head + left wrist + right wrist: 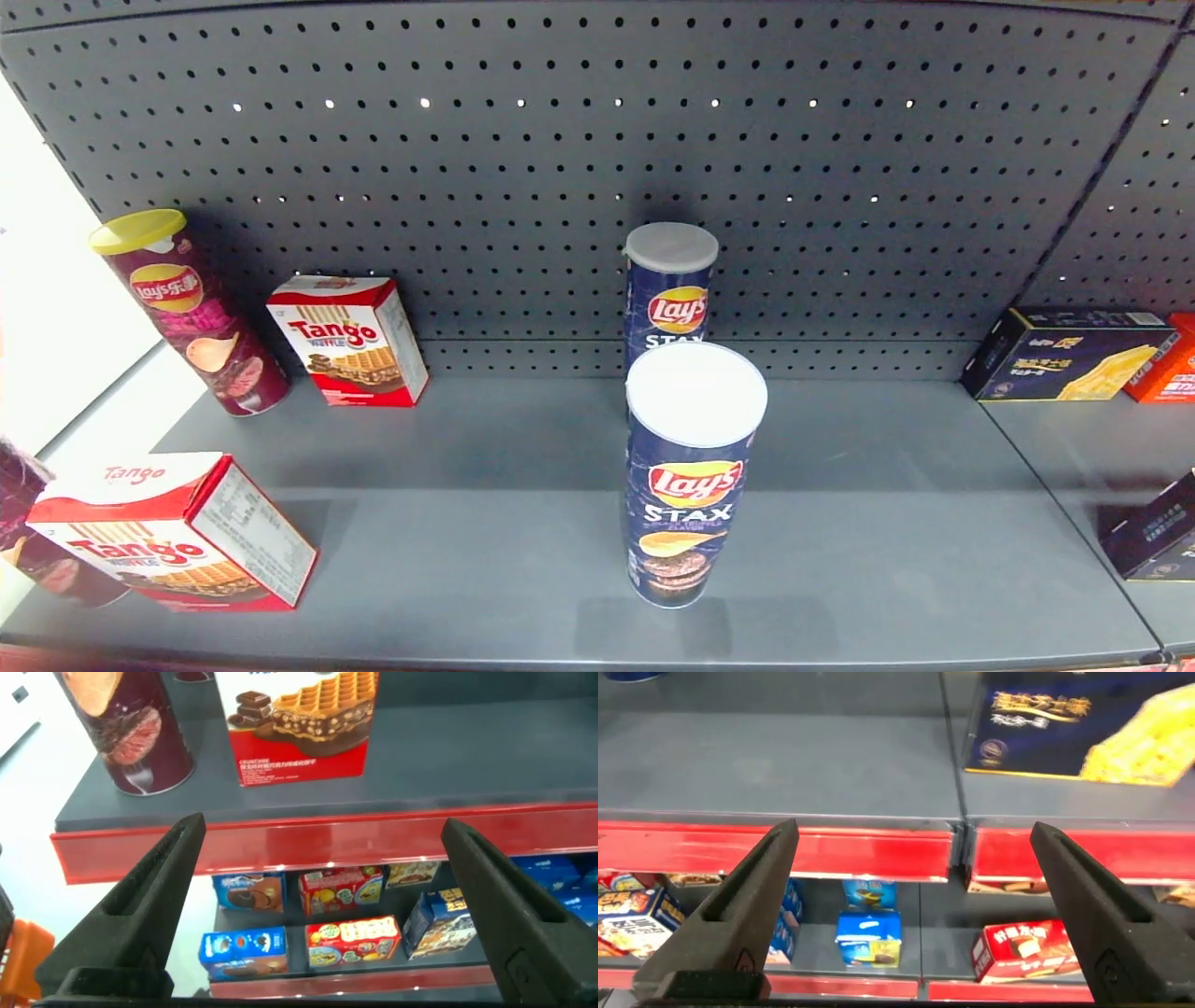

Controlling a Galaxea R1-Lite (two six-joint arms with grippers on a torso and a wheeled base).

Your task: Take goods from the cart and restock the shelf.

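Shelf (840,523) space is what we have plenty of. A blue can (689,476) stands upright near the front edge at the middle, with a second blue can (670,294) straight behind it by the back panel. Toward the back left stand a maroon can (191,313) and, just beside it, a wafer box (350,341). A second wafer box (173,532) sits at the front left corner. Past the divider on the right lie a dark box (1064,355) and an orange box (1167,369) side by side at the back.

Our left hand (322,826) hangs just outside the red front edge (318,849), below the front wafer box, its fingers spread wide with nothing between them. Our right hand (915,829) sits at the same height farther right, by the divider, also spread and empty. Beyond both hands we see the lower shelf (308,929) holding some small boxes with bare gaps between them.

We judge this to be the gap between placements: nothing is in either hand, so fetching comes next. That calls for drawing both arms clear of the front edge, turning to the cart and closing one hand on an item. The bare runs between the wafer boxes and the blue cans, and right of the cans, look like the places to fill. The front blue can is tall and narrow, so we would keep a wide berth when reaching past it.
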